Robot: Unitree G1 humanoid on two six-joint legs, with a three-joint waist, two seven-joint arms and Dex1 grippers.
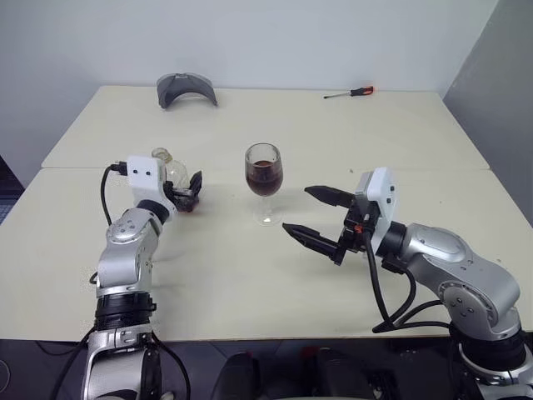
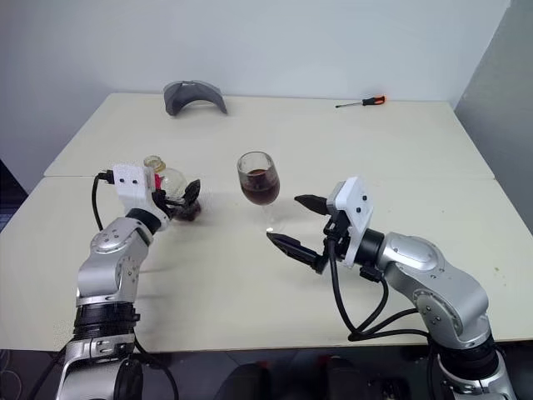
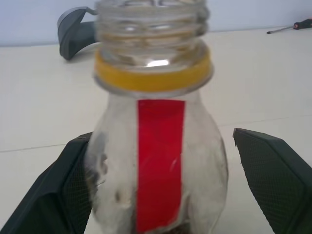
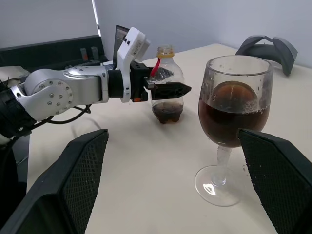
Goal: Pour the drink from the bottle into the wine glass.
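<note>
Your bottle (image 4: pixel 167 90) stands upright left of centre on the table (image 1: pixel 333 133), mouth up, uncapped, yellow ring, red strip, only a dark dreg left. Wine glass (image 1: pixel 264 182) at centre is upright, half full of drink (image 1: pixel 264 173). Left gripper (image 1: pixel 190 191) straddles the bottle, fingers released. Right gripper (image 1: pixel 315 215) spread wide, empty.

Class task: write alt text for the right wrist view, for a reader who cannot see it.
A wine glass about half full of dark drink stands on a pale table in front of the right tool's open black fingers. Behind it, the left tool sits open around a nearly empty, uncapped bottle standing upright.
</note>
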